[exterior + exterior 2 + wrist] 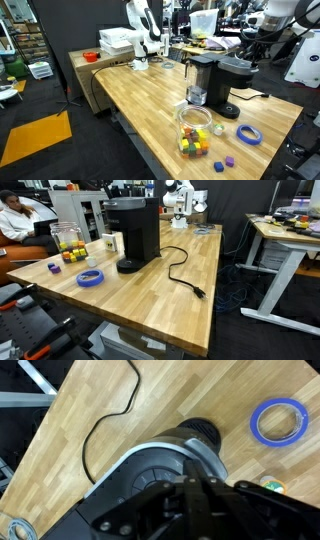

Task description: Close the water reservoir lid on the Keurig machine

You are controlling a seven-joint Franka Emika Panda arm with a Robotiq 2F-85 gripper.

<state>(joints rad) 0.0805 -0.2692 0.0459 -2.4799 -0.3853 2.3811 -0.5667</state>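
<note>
The black Keurig machine [222,78] [135,230] stands on the wooden table in both exterior views. Its smoky tank [197,85] sits at its side, and the water reservoir lid [200,60] seems to lie flat on top of it, though it is too small to be sure. In the wrist view my gripper [192,482] hangs directly over the machine's rounded top [150,470], fingers pressed together with nothing between them. The gripper body hides the tank and lid in that view.
A blue tape roll [278,420] [248,133] [90,277] lies near the machine's round base [200,430]. A clear jar of coloured blocks [195,130] [68,242] stands close by. The black power cord [180,275] [100,430] snakes across the wood.
</note>
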